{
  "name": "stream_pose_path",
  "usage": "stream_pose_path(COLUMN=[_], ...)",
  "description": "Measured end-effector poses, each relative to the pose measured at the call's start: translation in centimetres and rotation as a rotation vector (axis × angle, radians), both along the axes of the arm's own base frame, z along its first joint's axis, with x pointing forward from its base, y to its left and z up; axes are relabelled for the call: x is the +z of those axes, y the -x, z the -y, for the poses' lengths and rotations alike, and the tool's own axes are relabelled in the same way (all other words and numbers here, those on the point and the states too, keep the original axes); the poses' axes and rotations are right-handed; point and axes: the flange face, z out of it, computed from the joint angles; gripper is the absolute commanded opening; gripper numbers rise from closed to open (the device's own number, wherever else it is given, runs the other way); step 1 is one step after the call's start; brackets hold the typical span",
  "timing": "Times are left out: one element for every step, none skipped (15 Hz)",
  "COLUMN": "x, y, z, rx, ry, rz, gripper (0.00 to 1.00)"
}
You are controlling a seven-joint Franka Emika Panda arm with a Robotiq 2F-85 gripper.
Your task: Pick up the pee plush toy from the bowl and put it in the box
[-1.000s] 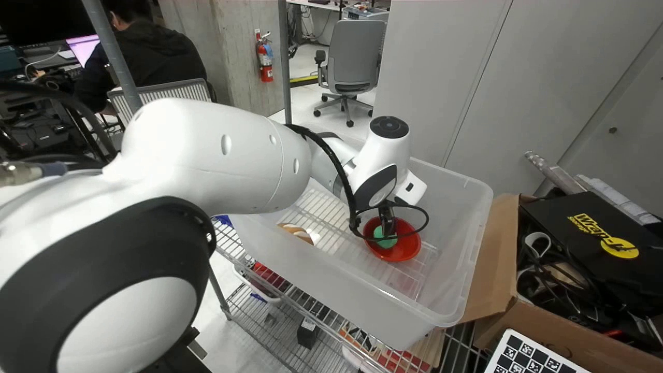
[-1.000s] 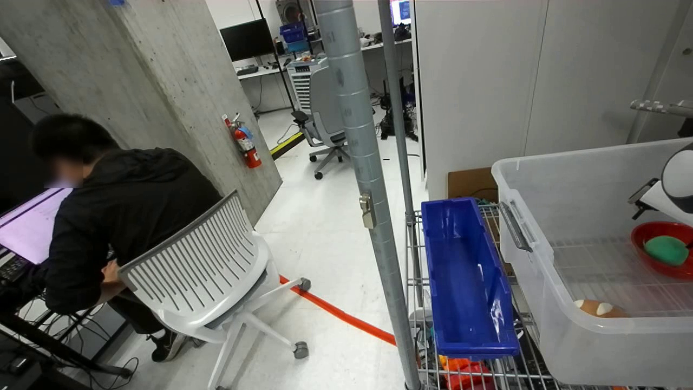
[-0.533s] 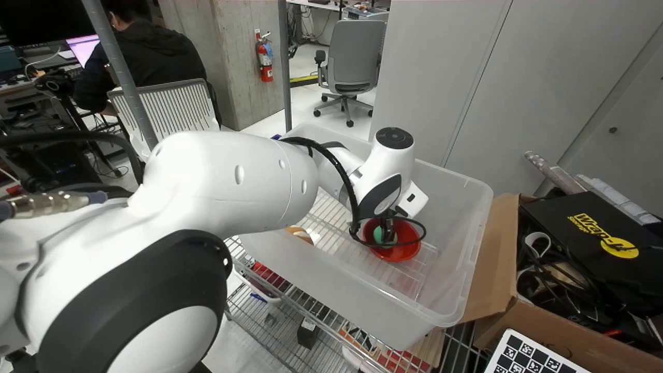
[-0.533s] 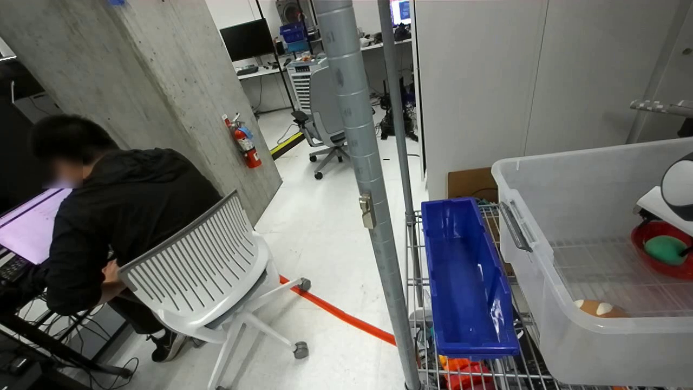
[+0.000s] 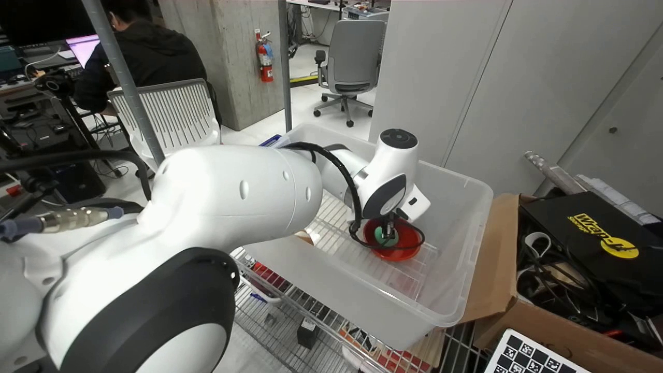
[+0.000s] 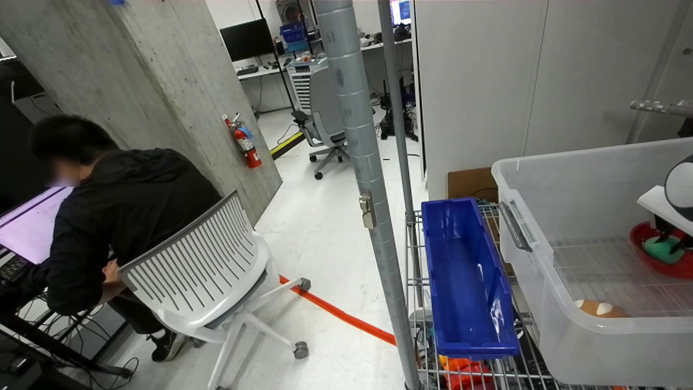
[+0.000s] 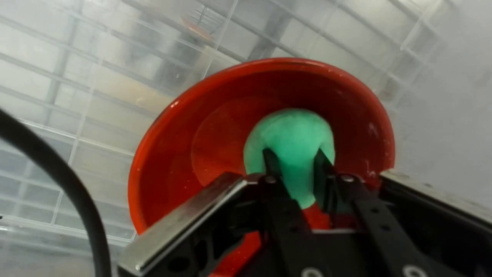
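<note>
The green pee plush toy (image 7: 294, 129) rests inside the red bowl (image 7: 292, 63), its sides pinched inward. My gripper (image 7: 292, 151) is shut on it, with the dark fingertips (image 7: 271, 161) sunk into the soft surface from both sides. In both exterior views the toy (image 6: 661, 250) shows low in the bowl, partly covered by the fingers. The bowl stands on the floor of the translucent box (image 5: 458, 243), and my hand reaches down between the box's walls. The toy's underside is hidden.
A tan item with white bands (image 6: 601, 309) lies inside the box near a wall. Beside the box stand a blue bin (image 6: 468, 281) and a cardboard box (image 5: 492, 248) of cables. A black cable (image 7: 82, 200) loops from the wrist. Metal posts (image 6: 360, 135) rise nearby.
The hand has come down slightly into the bowl. The fingers, wide apart around the toy before, have closed onto it. The toy is now squeezed and still in the bowl.
</note>
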Motion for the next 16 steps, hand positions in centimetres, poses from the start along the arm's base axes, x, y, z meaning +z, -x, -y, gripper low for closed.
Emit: stream_pose_path(x=[0.1, 0.2, 0.3, 0.4, 0.6, 0.9, 1.5, 2.4, 3.6, 4.9, 6.4, 7.8, 8.9, 9.6, 9.8, 9.5], y=[0.0, 0.0, 0.1, 0.1, 0.2, 0.2, 0.1, -0.1, -0.3, -0.6, -0.9, -1.1, -1.1, -1.1, -0.9, -0.6], z=[0.1, 0.3, 0.3, 0.2, 0.0, -0.4, -1.1, -1.9, -2.9, -4.1, -5.4, -6.9, -8.3, -9.7, -10.9, -11.9], rx=[-0.011, -0.022, -0.033, -0.044, -0.052, -0.054, -0.048, -0.036, -0.021, -0.005, 0.015, 0.034, 0.053, 0.070, 0.083, 0.094], ry=[0.000, 0.000, -0.001, -0.004, -0.007, -0.009, -0.008, -0.005, 0.001, 0.006, 0.013, 0.018, 0.022, 0.027, 0.028, 0.027], rz=[-0.007, -0.018, -0.030, -0.045, -0.061, -0.078, -0.086, -0.087, -0.082, -0.069, -0.054, -0.041, -0.034, -0.034, -0.040, -0.051], gripper=[0.04, 0.01, 0.00, 0.03, 0.03, 0.03, 0.03, 0.03, 0.03, 0.03, 0.03, 0.03, 0.03, 0.03, 0.03, 0.03])
